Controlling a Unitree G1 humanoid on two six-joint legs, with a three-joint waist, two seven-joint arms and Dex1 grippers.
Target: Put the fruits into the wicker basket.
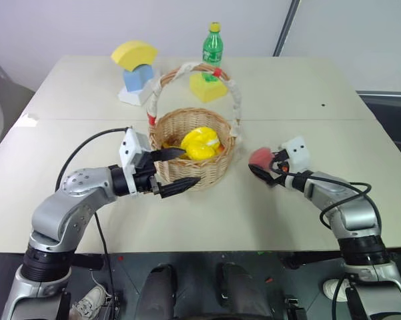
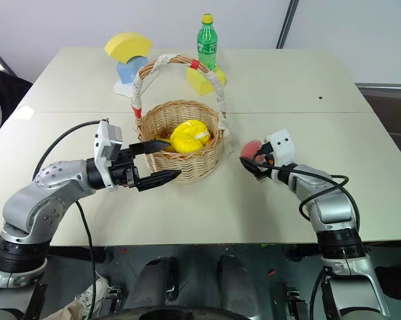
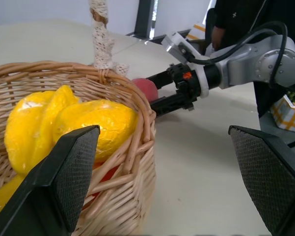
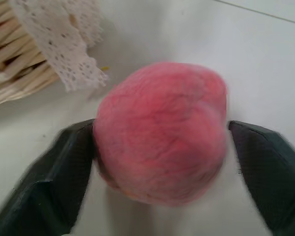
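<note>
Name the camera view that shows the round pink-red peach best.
The right wrist view: the round pink-red peach sits large and unobstructed between the right tool's fingers. The eye views show it small beside the wicker basket; the left wrist view shows it partly behind the basket rim.

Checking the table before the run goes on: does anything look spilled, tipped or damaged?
Nothing stands out. The wicker basket stands upright with the lobed yellow fruit inside, the green bottle is upright, and the peach sits intact on the table beside the basket.
</note>
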